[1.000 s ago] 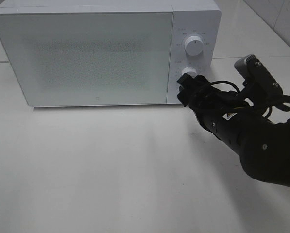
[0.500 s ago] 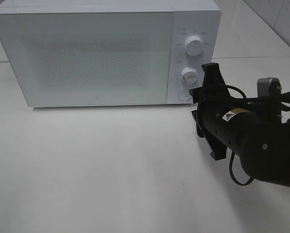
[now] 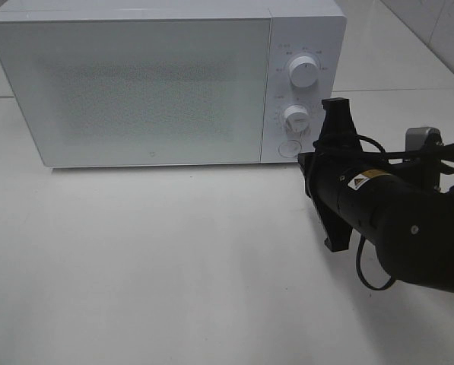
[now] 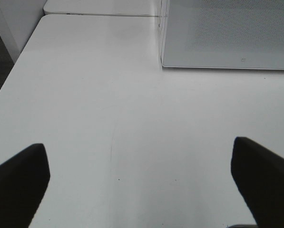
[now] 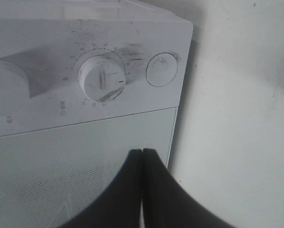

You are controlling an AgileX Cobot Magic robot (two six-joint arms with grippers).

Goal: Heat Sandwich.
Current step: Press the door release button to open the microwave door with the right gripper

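Note:
The sandwich is out of view. The white microwave [image 3: 135, 91] stands with its frosted door [image 5: 51, 161] closed. My right gripper [image 3: 306, 161] hovers just in front of the control panel's lower right corner, rolled onto its side. In the right wrist view its two black fingers [image 5: 142, 159] are pressed together with nothing between them. The lower dial [image 5: 102, 79] and the round button [image 5: 161, 69] lie beyond the tips, untouched. My left gripper [image 4: 142, 190] is open over bare table, off the microwave's left front corner [image 4: 161, 61].
The upper dial [image 3: 303, 72] sits above the lower dial [image 3: 296, 116] and the button [image 3: 289, 147]. White table [image 3: 173, 266] stretches in front of the microwave. The table's left edge [image 4: 13, 71] drops off beside the left arm.
My right gripper came off the lower dial, pulled back a little to the right, rolled on its side and shut. The left gripper has not changed.

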